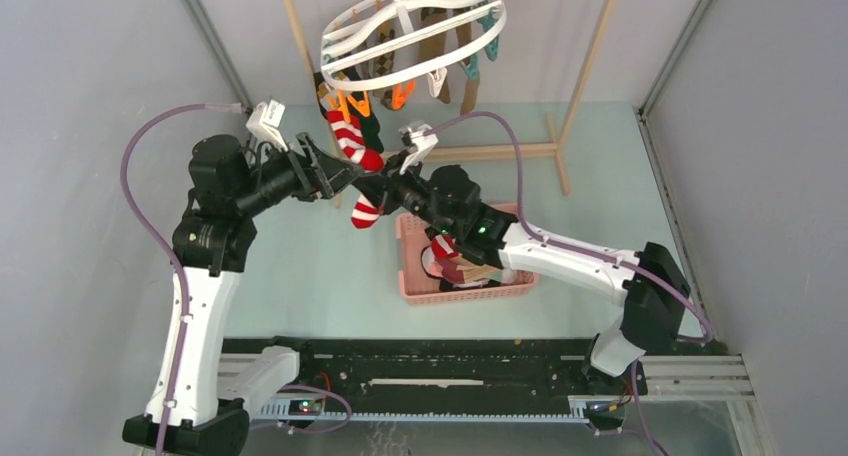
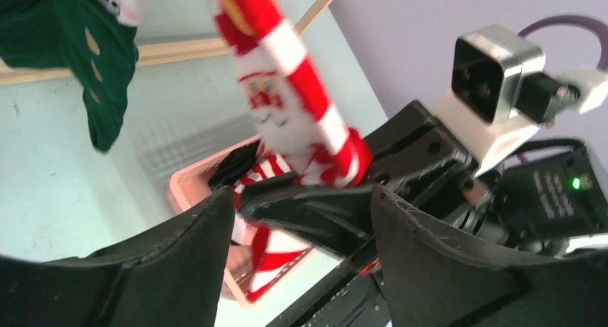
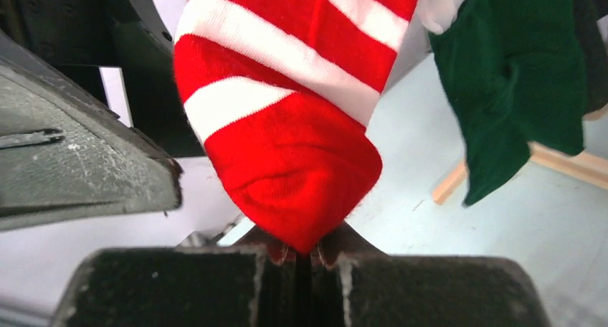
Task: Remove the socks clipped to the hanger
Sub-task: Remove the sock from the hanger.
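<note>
Your right tool (image 3: 300,259) is pinched shut on the heel of the red-and-white striped sock (image 3: 287,126). From that grip the sock's long axis rises to the hanger (image 1: 325,46), where its upper end hangs clipped. Your left tool (image 2: 301,198) waits just beside the sock, jaws apart, holding nothing. The pull, I judge, belongs to the right arm, downward along that axis.
</note>
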Robot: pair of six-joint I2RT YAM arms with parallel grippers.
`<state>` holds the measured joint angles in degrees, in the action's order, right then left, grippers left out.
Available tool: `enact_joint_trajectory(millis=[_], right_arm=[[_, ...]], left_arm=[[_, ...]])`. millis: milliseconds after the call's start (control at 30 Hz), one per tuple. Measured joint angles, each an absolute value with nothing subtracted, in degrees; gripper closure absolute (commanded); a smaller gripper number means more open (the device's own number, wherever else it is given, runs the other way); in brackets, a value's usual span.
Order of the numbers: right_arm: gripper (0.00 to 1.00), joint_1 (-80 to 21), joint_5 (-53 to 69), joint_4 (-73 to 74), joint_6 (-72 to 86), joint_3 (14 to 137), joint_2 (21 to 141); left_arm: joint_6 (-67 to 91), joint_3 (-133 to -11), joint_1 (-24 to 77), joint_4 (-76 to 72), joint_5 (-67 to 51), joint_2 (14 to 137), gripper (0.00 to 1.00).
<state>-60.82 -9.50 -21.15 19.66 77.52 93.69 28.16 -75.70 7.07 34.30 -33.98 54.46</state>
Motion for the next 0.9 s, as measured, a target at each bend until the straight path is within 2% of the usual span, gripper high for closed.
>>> enact_joint_trajectory(millis=[167,367,667,900], right_arm=[[1.00,-57.0,2.1,-22.9,26.1,71.0,88.6],[1.00,-55.1,15.3,-26.8,33.6,65.9,84.8],[0.91,-53.9,24.5,-34.7,44.0,64.4,84.6],[0.87,-53.8,28.6,-36.8,48.7,62.8,83.7]], left_arm=[[25.9,-75.7,3.8,37.3,-34.5,53.1,0.20],[26.0,-73.7,-3.3,36.4,-41.5,51.4,0.25],[28.6,-65.9,-0.1,31.0,-54.4,50.9,0.28],[28.0,-63.3,3.6,27.1,-55.4,48.6,0.30]])
